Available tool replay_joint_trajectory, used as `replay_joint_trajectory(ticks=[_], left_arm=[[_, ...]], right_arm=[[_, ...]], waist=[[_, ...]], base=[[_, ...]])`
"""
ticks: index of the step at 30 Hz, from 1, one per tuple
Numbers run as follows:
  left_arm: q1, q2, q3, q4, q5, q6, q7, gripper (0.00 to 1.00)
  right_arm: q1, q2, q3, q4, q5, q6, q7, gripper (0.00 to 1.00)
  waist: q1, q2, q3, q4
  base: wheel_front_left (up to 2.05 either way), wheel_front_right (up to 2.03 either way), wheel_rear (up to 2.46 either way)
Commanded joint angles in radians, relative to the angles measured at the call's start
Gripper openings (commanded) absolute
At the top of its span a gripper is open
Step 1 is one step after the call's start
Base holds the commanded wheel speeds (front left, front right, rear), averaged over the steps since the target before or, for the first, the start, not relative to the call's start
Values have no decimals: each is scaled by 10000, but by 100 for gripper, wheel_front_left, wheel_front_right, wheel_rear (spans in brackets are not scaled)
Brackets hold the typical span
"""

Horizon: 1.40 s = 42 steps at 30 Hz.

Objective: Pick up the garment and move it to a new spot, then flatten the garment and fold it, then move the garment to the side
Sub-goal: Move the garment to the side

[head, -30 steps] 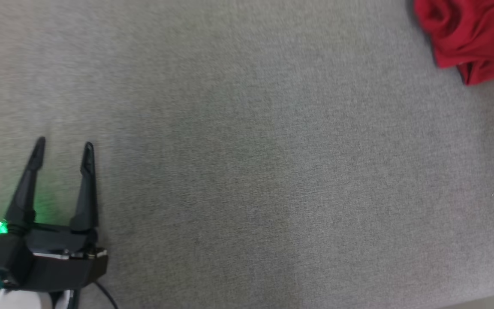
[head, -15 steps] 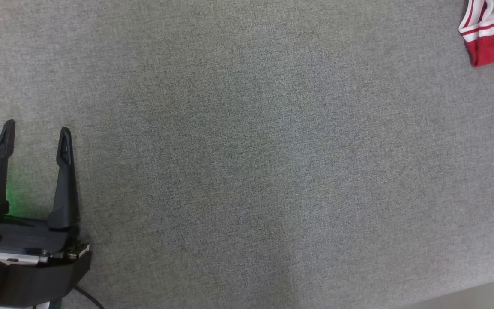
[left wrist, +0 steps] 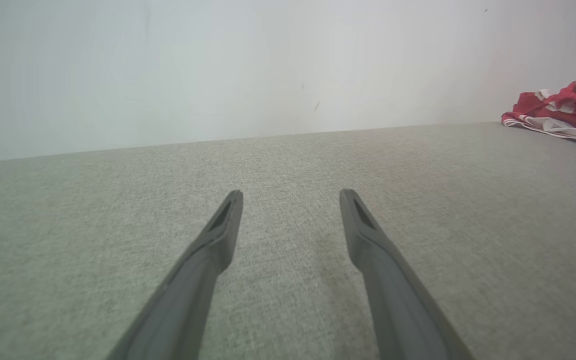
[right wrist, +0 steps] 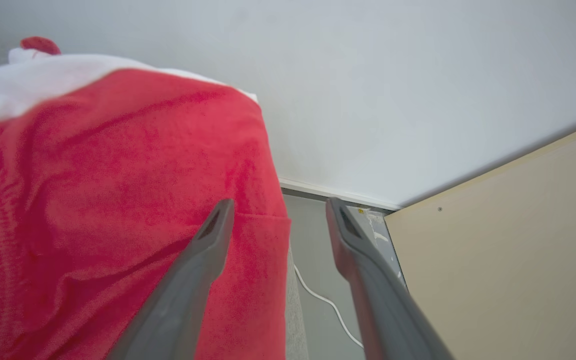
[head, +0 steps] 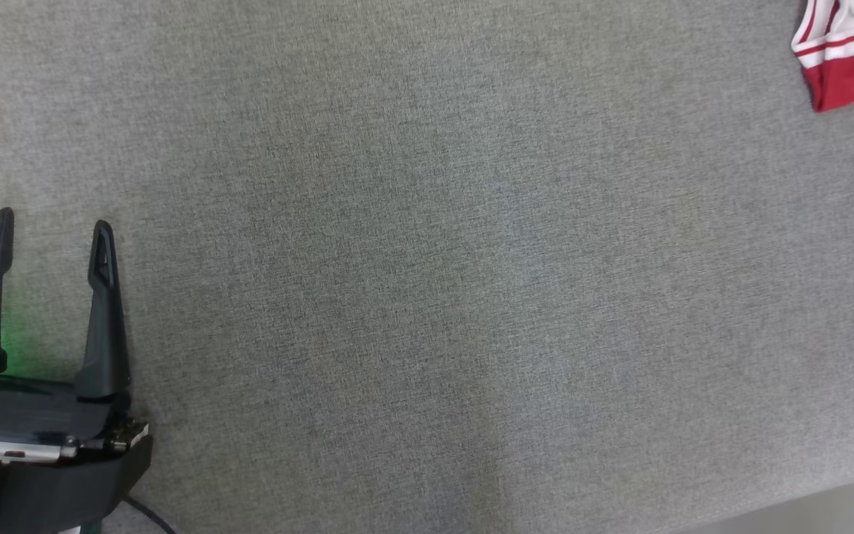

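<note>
Lower left of the head view: left gripper (head: 53,221), low over the grey fabric surface (head: 427,282), both dark fingers pointing up the view and spread wide, gripping nothing. Green glow on its base, right at the left edge of the view. A dark cable (head: 149,515) trailing from under the gripper body toward the bottom edge.

To the right of it, one long stretch of bare grey fabric, running across the middle of the view as far as the upper right corner. Seen along the left wrist's fingers as flat ground up to a straight back edge against a pale wall (left wrist: 218,75).

Upper right corner of the head view: garment (head: 846,70), red with white stripes, cut off by the top and right edges, well apart from the left gripper. In the left wrist view, bunched in a low heap at the far right, near the back edge by the wall.

Lower right corner of the head view: front edge of the fabric slanting up to the right, a paler strip (head: 835,512) beyond it.

Right wrist view: right gripper (right wrist: 280,202), fingers standing well apart, clamped on nothing. Left finger in front of the red cloth, contact not clear; garment's right edge in line with the gap between the fingers. Further right, a white cable (right wrist: 325,302) on grey floor, then a beige panel (right wrist: 508,260) with a straight edge rising to the right.
</note>
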Motion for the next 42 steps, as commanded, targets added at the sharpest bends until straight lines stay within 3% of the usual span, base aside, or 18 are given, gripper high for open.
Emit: replay_joint_trajectory(ticks=[1, 13, 20, 31, 42], left_arm=[[103, -42, -32, 420, -12, 57, 51, 100], [813, -624, 229, 873, -182, 94, 17, 100], [1629, -1066, 428, 1336, -222, 24, 17, 100], [2539, -1445, 538, 1889, -146, -88, 17, 100], [3038, -1632, 602, 2090, -79, -118, 17, 100]], right_arm=[[-96, 61, -176, 63, -93, -24, -292, 100], [233, 913, -82, -986, -212, -24, -1484, 100], [1356, 1693, -294, -1766, 130, -22, -1891, 100], [4771, 2783, -1494, -3037, -5, -24, -2198, 100], [8792, 4176, -2928, -5462, -510, -22, -1875, 100]], waist=[[1, 0, -190, 22], [1, 0, -2267, 478], [1, 0, -3834, 1046], [1, 0, -5736, 1921], [1, 0, -6515, 2118]], base=[[0, 0, 0], [0, 0, 0], [0, 0, 0], [0, 0, 0], [0, 0, 0]])
